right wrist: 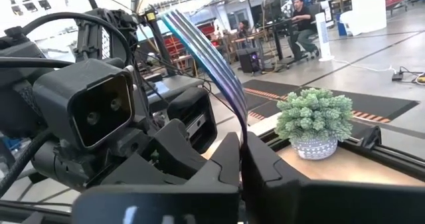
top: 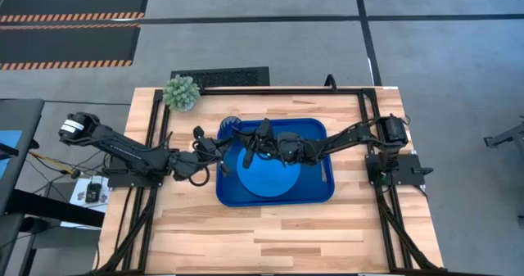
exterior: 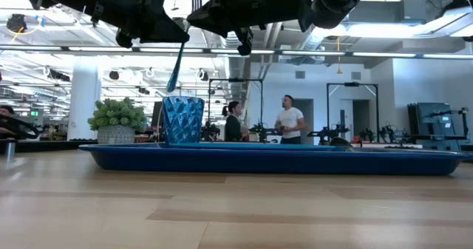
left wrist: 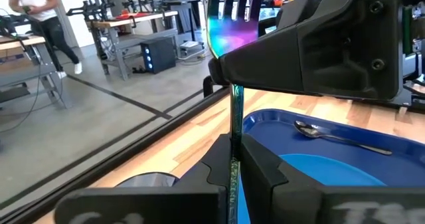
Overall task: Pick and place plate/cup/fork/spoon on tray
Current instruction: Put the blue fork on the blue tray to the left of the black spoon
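Both arms met above the far-left part of the tray [top: 315,196], which lay on the table [top: 270,235]. The left pincer [left wrist: 232,161] was clenched on the handle of the fork [left wrist: 226,31], and the right pincer [right wrist: 240,159] was clenched on the same fork at its tine end, so the utensil was held in the air between them, over the tray and beside the cup [exterior: 182,120]. The cup stood upright at the tray's far-left corner. The plate [top: 266,171] lay flat in the tray, with the spoon [left wrist: 339,137] lying on the tray floor to the right of it. A potted plant [top: 181,92] stood on the table, apart from the tray.
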